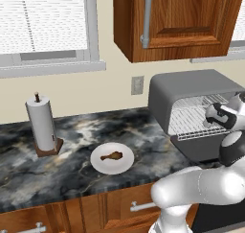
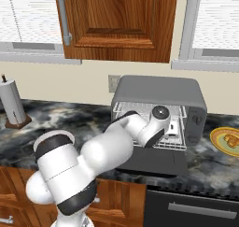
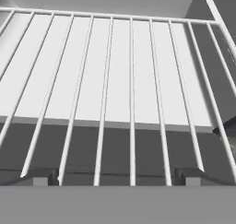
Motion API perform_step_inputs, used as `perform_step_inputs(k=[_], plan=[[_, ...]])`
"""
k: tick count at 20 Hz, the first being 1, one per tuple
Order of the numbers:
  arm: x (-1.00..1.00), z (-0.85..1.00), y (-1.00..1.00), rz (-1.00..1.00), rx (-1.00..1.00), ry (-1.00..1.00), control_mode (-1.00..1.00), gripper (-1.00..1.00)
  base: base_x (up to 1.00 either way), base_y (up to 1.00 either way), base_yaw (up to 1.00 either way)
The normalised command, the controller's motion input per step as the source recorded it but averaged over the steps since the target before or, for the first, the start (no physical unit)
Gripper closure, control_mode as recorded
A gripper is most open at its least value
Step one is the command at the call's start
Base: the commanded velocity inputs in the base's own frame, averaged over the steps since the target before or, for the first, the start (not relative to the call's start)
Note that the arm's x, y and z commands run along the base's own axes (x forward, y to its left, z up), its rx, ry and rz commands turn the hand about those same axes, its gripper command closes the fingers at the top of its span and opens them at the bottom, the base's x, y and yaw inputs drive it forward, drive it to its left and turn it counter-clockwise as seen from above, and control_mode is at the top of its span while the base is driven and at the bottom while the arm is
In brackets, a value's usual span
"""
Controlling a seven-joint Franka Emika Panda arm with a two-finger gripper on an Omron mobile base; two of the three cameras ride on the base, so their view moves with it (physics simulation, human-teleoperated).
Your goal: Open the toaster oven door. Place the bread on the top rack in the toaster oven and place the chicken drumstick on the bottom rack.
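The grey toaster oven [image 1: 186,90] [image 2: 158,93] stands on the counter with its door [image 1: 203,149] [image 2: 156,163] folded down flat. Inside are the top rack [image 1: 194,102] and the bottom rack [image 1: 189,127]. My gripper [image 2: 172,128] [image 1: 209,122] [image 3: 115,177] reaches into the oven mouth, open, with nothing between its fingers. A white wire rack [image 3: 131,80] runs close under it; I cannot tell which rack it is. The brown chicken drumstick [image 1: 112,156] lies on a white plate [image 1: 100,164]. The golden-orange bread [image 2: 230,139] sits on a yellow plate [image 2: 218,136].
A paper towel roll [image 1: 42,124] [image 2: 11,104] on a wooden stand is at the counter's left. A wooden wall cabinet [image 1: 177,21] hangs above the oven. Drawers sit below the counter's front edge [image 1: 72,196]. A wall socket [image 1: 137,85] is beside the oven.
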Motion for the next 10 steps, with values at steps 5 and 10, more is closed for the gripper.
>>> perform_step_inputs(k=[5, 10], plan=[[-0.81, -0.68, 0.02, -0.08, -0.11, 0.21, -1.00, -1.00, 0.00, 0.00, 0.00], [-0.77, -0.67, 0.00, -0.08, -0.07, 0.23, -1.00, -1.00, 0.00, 0.00, 0.00]])
